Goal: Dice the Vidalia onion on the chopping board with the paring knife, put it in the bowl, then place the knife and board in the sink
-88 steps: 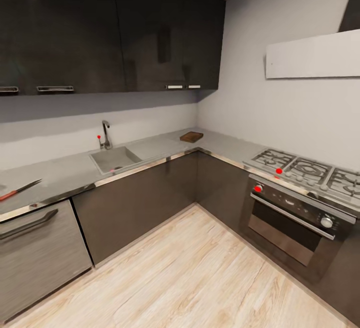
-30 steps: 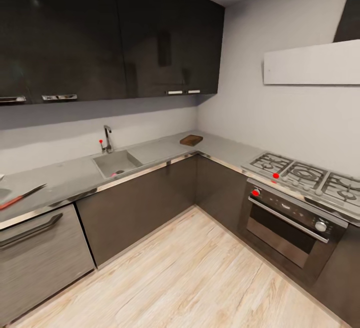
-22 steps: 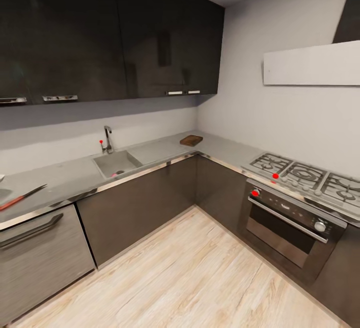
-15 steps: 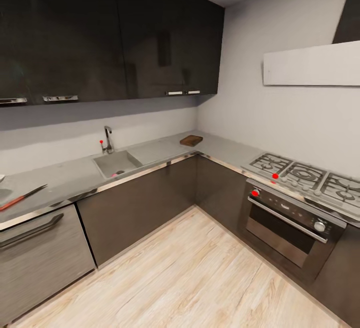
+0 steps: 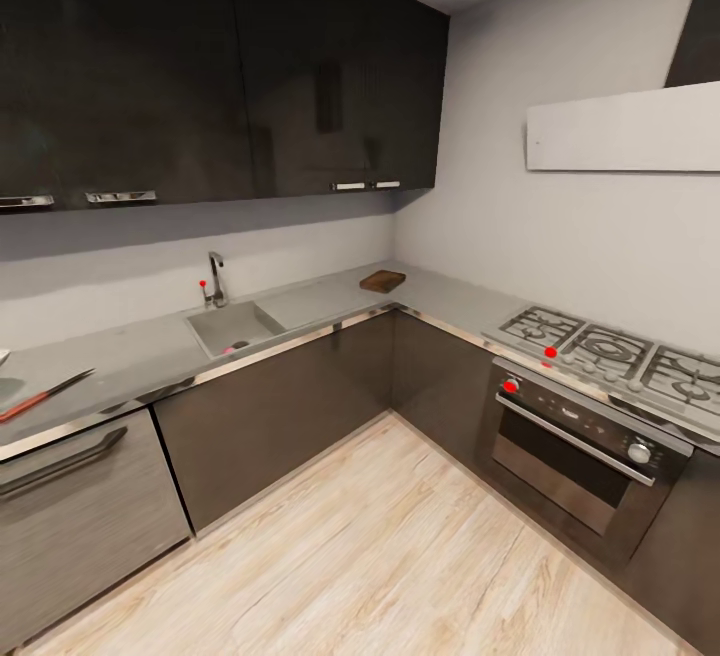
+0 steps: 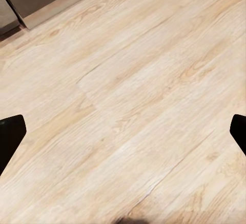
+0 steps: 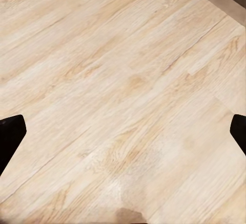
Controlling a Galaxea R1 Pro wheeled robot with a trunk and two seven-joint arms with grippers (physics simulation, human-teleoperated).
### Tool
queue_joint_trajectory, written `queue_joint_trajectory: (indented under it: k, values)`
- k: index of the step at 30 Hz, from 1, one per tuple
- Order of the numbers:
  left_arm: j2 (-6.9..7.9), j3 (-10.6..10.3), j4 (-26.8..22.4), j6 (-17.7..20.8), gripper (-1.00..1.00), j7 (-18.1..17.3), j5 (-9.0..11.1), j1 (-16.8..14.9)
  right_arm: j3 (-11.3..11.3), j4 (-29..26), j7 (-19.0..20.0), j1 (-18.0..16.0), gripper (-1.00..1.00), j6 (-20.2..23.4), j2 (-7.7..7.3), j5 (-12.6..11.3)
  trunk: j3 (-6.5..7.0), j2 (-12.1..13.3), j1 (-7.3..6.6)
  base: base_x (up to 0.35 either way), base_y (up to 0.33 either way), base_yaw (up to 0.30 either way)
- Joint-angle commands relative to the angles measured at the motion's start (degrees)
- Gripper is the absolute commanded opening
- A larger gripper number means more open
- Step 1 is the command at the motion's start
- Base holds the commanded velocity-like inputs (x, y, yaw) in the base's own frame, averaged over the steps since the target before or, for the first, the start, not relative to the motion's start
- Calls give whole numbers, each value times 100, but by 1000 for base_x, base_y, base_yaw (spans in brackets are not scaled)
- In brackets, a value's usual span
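The grey countertop point(image 5: 130, 356) runs along the far wall in the head view. Set into it is the steel sink point(image 5: 235, 324), with its chrome tap point(image 5: 214, 278) behind; a small pinkish spot lies in the basin, too small to identify. The brown chopping board point(image 5: 382, 281) lies on the counter near the corner. The paring knife point(image 5: 40, 395), red handle and dark blade, rests on the counter at far left. A white sliver at the picture's left border may be the bowl. My left gripper point(image 6: 123, 131) and right gripper point(image 7: 123, 131) both hang open over the wooden floor, holding nothing.
Light wooden floor point(image 5: 380, 556) stretches between me and the dark cabinets point(image 5: 280, 406). An oven point(image 5: 575, 456) with a gas hob point(image 5: 610, 346) stands at the right. A dishwasher front point(image 5: 80, 506) is at the lower left. Dark wall cupboards point(image 5: 220, 66) hang above the counter.
Since the oldest frame the whole picture has shifted slightly, so the camera moved. In the last second the view is steady, and nothing on the counter has moved.
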Motion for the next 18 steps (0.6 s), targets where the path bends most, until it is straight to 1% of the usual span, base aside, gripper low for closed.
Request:
queue_joint_trajectory:
  k: [1,18]
  values:
    - [0,2,-3,-12,100,2,4,2,2,4,-22,-1,100,-16,1,4,-1,-3,2,0,0,0]
    - [-2,6,-5,-3,100,4,4,2,1,4,-19,-1,100,-16,1,0,-1,-3,2,0,0,0]
